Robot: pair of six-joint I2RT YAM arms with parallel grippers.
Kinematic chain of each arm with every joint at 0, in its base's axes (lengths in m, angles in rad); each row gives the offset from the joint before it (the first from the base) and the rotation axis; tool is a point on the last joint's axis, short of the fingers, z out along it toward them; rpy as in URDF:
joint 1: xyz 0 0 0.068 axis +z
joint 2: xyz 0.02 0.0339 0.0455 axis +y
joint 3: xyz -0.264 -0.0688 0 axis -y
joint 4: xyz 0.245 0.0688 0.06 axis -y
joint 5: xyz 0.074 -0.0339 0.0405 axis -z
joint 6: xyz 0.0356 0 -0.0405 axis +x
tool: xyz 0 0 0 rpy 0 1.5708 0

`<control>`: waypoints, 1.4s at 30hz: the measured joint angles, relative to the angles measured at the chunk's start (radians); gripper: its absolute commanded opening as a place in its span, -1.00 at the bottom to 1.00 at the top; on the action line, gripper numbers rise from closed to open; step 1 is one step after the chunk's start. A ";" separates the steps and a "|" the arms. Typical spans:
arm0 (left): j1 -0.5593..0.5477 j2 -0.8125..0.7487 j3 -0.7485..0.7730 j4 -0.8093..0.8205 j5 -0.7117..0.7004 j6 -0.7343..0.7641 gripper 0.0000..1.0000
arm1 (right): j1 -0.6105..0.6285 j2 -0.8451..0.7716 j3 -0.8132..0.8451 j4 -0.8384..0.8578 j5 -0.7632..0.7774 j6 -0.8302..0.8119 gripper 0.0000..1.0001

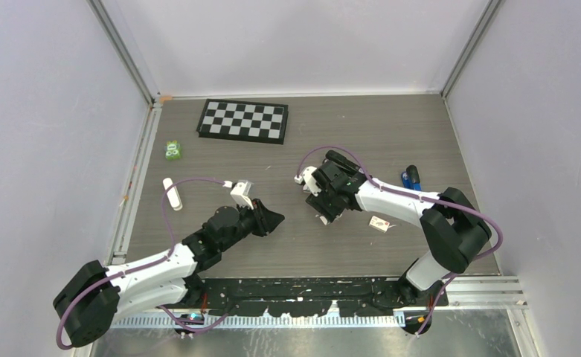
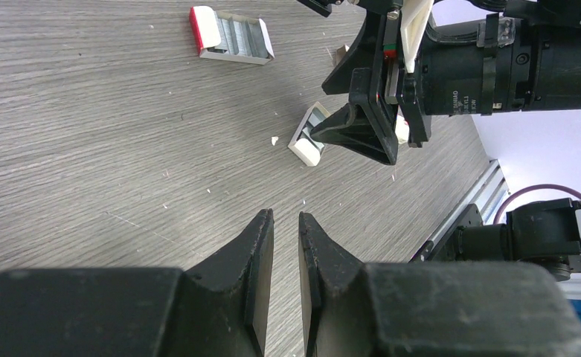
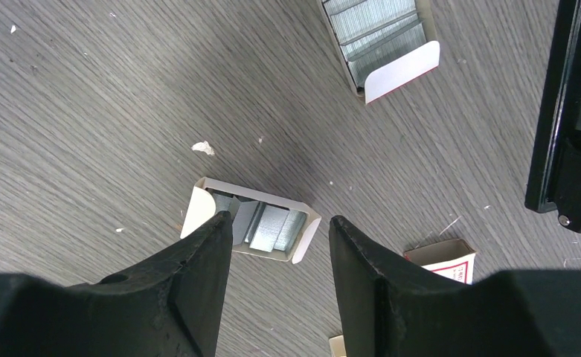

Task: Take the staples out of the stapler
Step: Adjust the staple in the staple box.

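Note:
The black stapler (image 3: 570, 111) lies along the right edge of the right wrist view, only partly in frame. My right gripper (image 3: 281, 222) is open and hangs over a small white tray of staples (image 3: 257, 227); its left fingertip overlaps the tray's left end and nothing is held. A larger open box of staples (image 3: 380, 37) lies farther off. The left wrist view shows that tray (image 2: 308, 141) under the right gripper's fingers (image 2: 361, 130). My left gripper (image 2: 286, 217) hovers over bare table left of the tray, jaws only narrowly apart and empty.
A red-and-white box sleeve (image 1: 380, 223) lies right of the right gripper (image 1: 323, 212). A checkerboard (image 1: 244, 120) sits at the back, with a green object (image 1: 172, 150) and a white stick (image 1: 172, 193) at left. A blue-and-black tool (image 1: 411, 177) lies at right. Paper scraps litter the table.

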 measured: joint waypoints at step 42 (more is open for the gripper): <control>0.000 -0.007 0.000 -0.001 0.000 0.000 -0.58 | 0.000 0.000 0.008 -0.023 0.004 -0.005 0.05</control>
